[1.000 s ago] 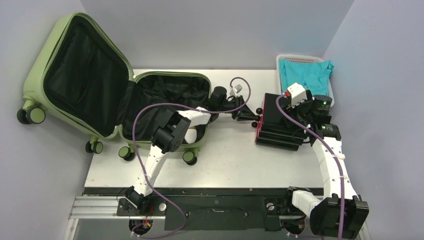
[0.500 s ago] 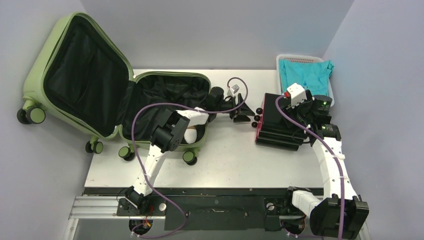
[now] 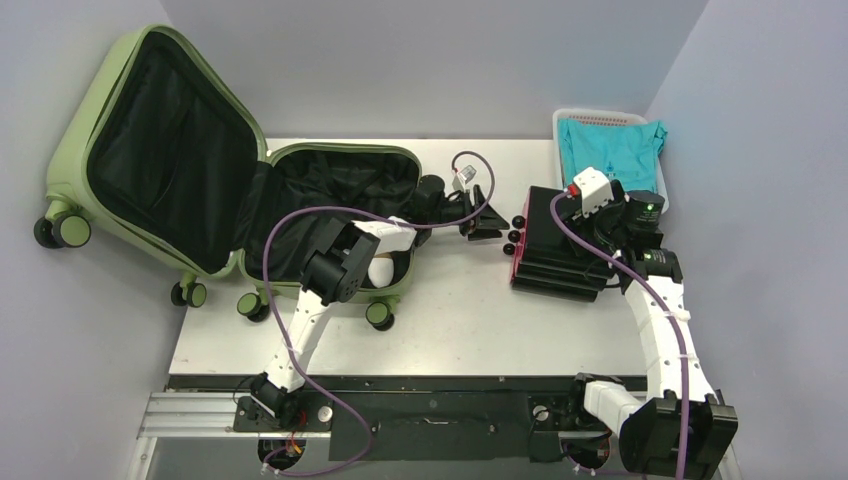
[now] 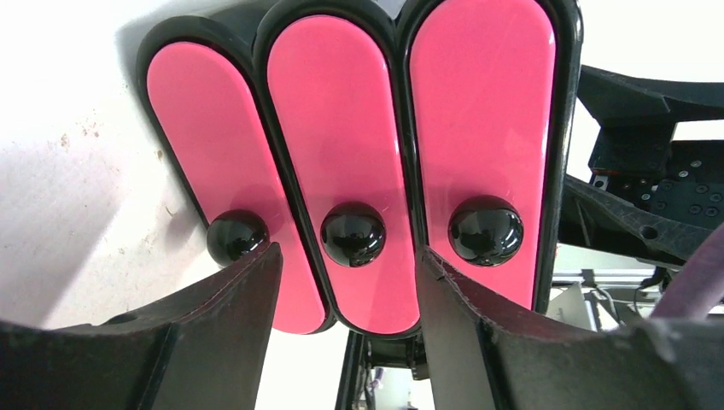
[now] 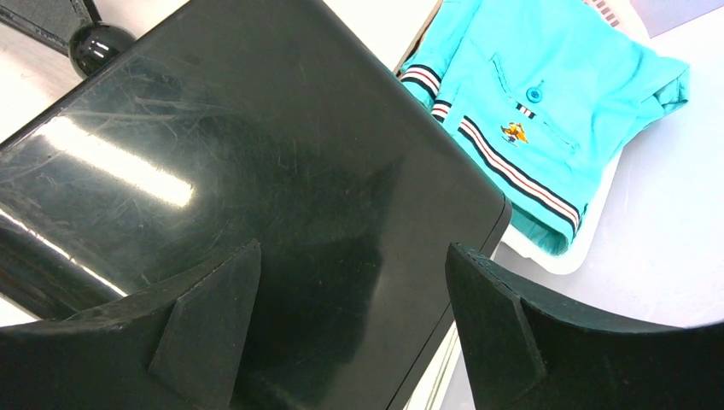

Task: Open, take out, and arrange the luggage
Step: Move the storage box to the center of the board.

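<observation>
Your left gripper (image 3: 486,224) has backed off, spread like the right gripper (image 5: 354,249); luggage (image 3: 72,150) lies lengthwise near-far, wheels nearest you.

Plain grey walls (image 3: 420,60) on 3 sides; white table (image 3: 470,320); soft even light.

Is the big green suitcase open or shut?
Open. The large olive-green hard-shell suitcase lies spread, its lid tilted up at the left, black fabric lining showing in both halves.
</observation>
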You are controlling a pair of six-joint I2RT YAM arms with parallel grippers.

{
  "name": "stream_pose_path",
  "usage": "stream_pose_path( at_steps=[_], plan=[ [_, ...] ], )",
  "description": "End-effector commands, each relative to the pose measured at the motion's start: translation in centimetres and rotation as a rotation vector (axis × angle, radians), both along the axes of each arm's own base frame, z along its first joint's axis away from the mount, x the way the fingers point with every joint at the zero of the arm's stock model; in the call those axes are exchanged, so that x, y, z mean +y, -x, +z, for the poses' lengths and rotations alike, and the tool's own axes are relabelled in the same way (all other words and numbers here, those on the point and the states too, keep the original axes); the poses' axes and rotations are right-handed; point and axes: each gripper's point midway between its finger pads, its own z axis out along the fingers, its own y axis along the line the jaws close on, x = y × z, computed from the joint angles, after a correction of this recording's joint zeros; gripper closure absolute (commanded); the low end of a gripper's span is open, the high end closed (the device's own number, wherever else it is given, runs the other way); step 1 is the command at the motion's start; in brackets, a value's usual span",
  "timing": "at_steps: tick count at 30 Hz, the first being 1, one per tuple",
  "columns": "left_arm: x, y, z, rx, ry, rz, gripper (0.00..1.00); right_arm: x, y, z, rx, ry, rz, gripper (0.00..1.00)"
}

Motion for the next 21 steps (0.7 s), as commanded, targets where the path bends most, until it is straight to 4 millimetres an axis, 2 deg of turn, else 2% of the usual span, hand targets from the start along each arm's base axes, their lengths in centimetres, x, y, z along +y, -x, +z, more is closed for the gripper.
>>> stream_pose_path(
  at_steps=[1,3,5,7,8,9,10,11,12,16,17,18,19,21],
  plan=[
    [1.6,-1.5,-1.2,-0.166,-0.046,0.013,0.42,-0.6,1.7,-0.8,0.054,0.04,0.005,0.24],
    [2.5,-2.7,0.9,-0.27,-0.036,0.019,0.38,-0.5,1.8,-0.5,0.061,0.038,0.017,0.24],
    [3.5,-3.8,2.2,-0.37,-0.032,0.024,0.33,-0.4,1.7,-0.2,0.06,0.033,0.025,0.24],
    [4.6,-4.6,2.5,-0.418,-0.058,0.039,0.29,-0.3,1.5,0.3,0.053,0.013,0.021,0.24],
    [5.1,-4.7,1.8,-0.406,-0.077,0.05,0.28,-0.3,1.4,0.8,0.049,-0.018,0.003,0.24],
    [5.4,-4.8,2.2,-0.408,-0.078,0.062,0.26,-0.1,1.4,0.8,0.062,-0.048,0.0,0.24],
    [5.6,-4.2,1.5,-0.386,-0.086,0.064,0.24,0.1,1.3,1.9,0.052,-0.08,-0.004,0.23],
    [5.5,-3.9,2.5,-0.402,-0.066,0.067,0.13,0.7,1.5,2.0,0.064,-0.119,0.021,0.24],
    [5.3,-3.3,2.4,-0.396,-0.066,0.06,0.01,1.4,1.4,3.0,0.05,-0.158,0.041,0.24],
    [5.1,-2.6,5.4,-0.429,-0.068,0.045,0.03,2.8,1.1,5.6,-0.017,-0.208,0.07,0.24],
    [5.2,-2.6,6.7,-0.449,-0.069,0.05,0.04,3.2,0.8,6.4,-0.038,-0.203,0.077,0.24],
    [5.3,-2.5,7.1,-0.459,-0.086,0.044,0.04,3.6,0.6,6.7,-0.044,-0.19,0.08,0.24],
    [5.4,-2.3,8.7,-0.486,-0.075,0.044,0.04,3.8,0.4,7.2,-0.054,-0.18,0.086,0.24],
    [5.7,-1.8,10.5,-0.51,-0.057,0.038,0.04,4.9,-0.1,7.4,-0.066,-0.165,0.098,0.24]
  ],
)
